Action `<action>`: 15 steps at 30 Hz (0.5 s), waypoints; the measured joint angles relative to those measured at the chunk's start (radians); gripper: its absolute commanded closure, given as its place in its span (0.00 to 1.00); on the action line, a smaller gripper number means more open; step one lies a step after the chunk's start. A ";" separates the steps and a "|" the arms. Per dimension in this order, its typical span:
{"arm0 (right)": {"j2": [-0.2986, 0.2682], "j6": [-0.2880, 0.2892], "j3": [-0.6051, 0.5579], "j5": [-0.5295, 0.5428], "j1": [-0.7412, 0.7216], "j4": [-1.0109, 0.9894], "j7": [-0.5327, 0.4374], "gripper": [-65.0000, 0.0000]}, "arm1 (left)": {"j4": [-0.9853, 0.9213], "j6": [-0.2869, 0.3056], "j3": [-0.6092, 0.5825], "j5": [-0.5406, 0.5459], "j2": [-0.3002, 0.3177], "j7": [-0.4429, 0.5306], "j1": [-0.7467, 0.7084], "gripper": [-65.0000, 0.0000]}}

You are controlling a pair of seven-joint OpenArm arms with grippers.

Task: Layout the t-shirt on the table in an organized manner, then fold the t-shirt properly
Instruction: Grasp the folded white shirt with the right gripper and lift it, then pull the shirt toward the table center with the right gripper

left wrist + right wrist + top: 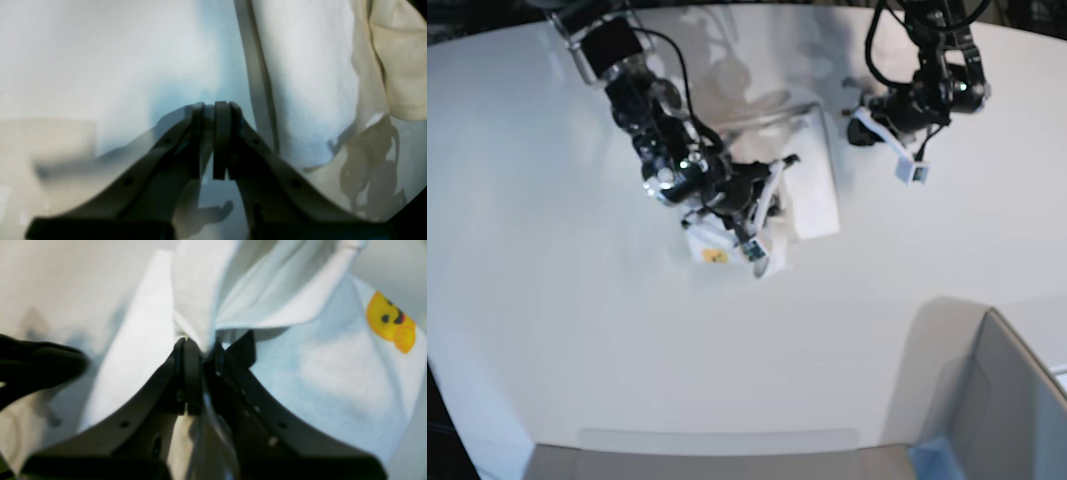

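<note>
Left wrist view: the left gripper (217, 140) points toward 12 o'clock. Its jaws stand nearly together with a thin gap between the pads; no cloth shows between them, so they are clenched on nothing. The t-shirt (310, 83) lies from 12 to 4 o'clock of the jaws, just beside them, with a grey hem band running along its near edge. The counter (100, 60) fills the area from 9 to 12 o'clock.

Right wrist view: the right gripper (200, 353) has its jaws clenched on a bunched fold of the t-shirt (333, 373). Cloth rises from the jaws toward 12 o'clock. A yellow printed figure (390, 321) sits at 2 o'clock on the flat part of the shirt.

Base view: the t-shirt (812, 190) is a compact folded bundle slightly above counter centre. The right gripper (762, 195) sits over its lower middle, holding cloth. The left gripper (859, 125) is at the shirt's 1 o'clock, just beside it. A grey box (1002, 410) stands at 5 o'clock on the counter (547, 300).
</note>
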State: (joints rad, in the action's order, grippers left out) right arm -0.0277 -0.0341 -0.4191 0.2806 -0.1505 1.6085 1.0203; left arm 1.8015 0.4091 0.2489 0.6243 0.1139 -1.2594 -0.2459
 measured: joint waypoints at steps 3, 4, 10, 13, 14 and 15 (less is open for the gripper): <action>0.011 0.000 -0.019 -0.025 0.005 -0.023 0.002 1.00 | 0.000 0.000 0.000 0.001 0.000 0.000 0.000 0.92; 0.018 0.000 -0.019 -0.039 0.004 -0.025 0.002 1.00 | 0.000 0.000 0.000 0.001 0.000 0.000 0.000 0.92; 0.014 -0.001 -0.066 -0.054 0.004 -0.003 0.008 0.79 | 0.000 0.000 0.000 0.001 0.000 0.000 0.000 0.92; 0.014 -0.001 -0.118 -0.050 0.005 0.050 0.011 0.68 | 0.000 0.000 0.000 0.001 0.000 0.000 0.000 0.92; 0.014 -0.001 -0.143 -0.052 0.004 0.067 0.011 0.65 | 0.000 0.000 0.004 0.001 0.000 0.000 0.000 0.92; 0.015 0.000 -0.169 -0.047 0.004 0.082 0.011 0.63 | 0.000 0.000 0.006 0.001 0.000 0.000 0.000 0.92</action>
State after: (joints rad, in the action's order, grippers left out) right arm -0.0124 -0.0345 -0.5880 0.2333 -0.1463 1.6905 1.0309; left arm 1.8011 0.4091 0.2546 0.6250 0.1135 -1.2598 -0.2459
